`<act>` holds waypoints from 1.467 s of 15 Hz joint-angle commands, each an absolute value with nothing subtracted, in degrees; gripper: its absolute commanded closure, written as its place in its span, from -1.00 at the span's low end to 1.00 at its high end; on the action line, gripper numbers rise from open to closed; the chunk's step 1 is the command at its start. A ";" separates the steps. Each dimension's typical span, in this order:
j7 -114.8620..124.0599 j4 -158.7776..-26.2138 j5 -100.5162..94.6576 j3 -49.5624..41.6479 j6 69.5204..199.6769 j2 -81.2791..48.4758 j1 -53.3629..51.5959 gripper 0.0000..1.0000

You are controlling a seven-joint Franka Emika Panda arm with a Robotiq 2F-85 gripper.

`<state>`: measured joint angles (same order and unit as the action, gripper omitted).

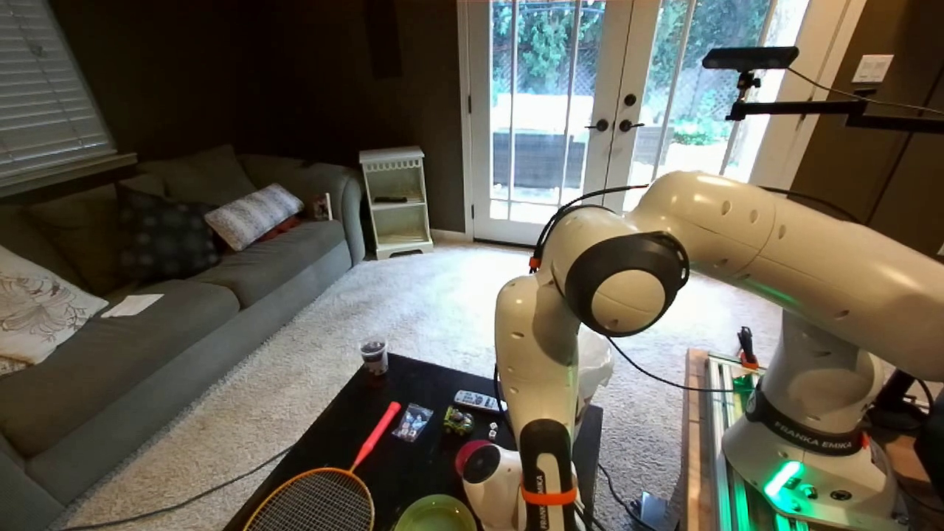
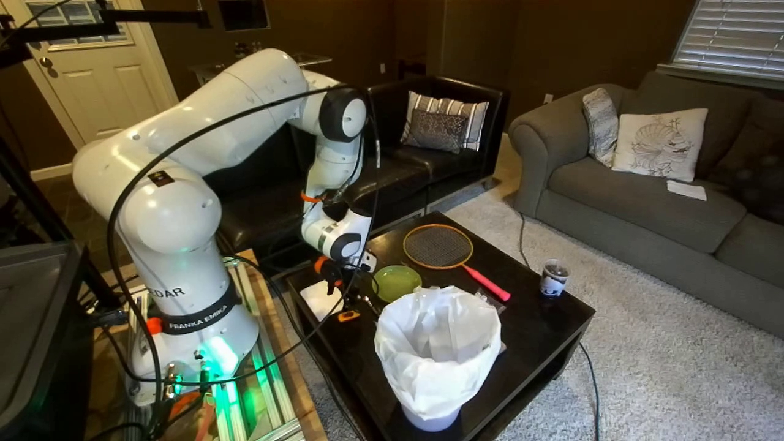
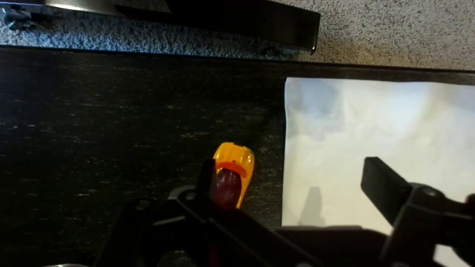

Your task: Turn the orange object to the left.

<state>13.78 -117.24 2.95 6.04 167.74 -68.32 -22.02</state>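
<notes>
The orange object is a small orange-yellow toy car [image 3: 237,157] with a dark red top, lying on the dark table in the wrist view. It also shows in an exterior view [image 2: 348,316], just below the gripper. My gripper [image 3: 291,170] is open with nothing between its fingers. The left finger covers part of the car's left side and rear in the wrist view; I cannot tell whether it touches. The right finger is over the white sheet. The gripper [image 2: 348,299] hangs low over the table near the car. In an exterior view the arm hides the car.
A white sheet [image 3: 334,148] lies right of the car. On the table [image 2: 527,331] are a green plate [image 2: 398,283], a racket [image 2: 438,246], a white-lined bucket [image 2: 438,349], a cup [image 2: 554,278] and a remote [image 1: 479,400]. A dark sofa [image 2: 392,177] stands beyond.
</notes>
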 commanded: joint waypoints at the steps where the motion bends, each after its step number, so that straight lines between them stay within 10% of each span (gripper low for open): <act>1: 14.33 -115.40 4.55 6.11 169.94 -70.73 -21.50 -1.00; 22: 16.75 -114.94 9.84 5.88 177.27 -74.37 -19.71 -1.00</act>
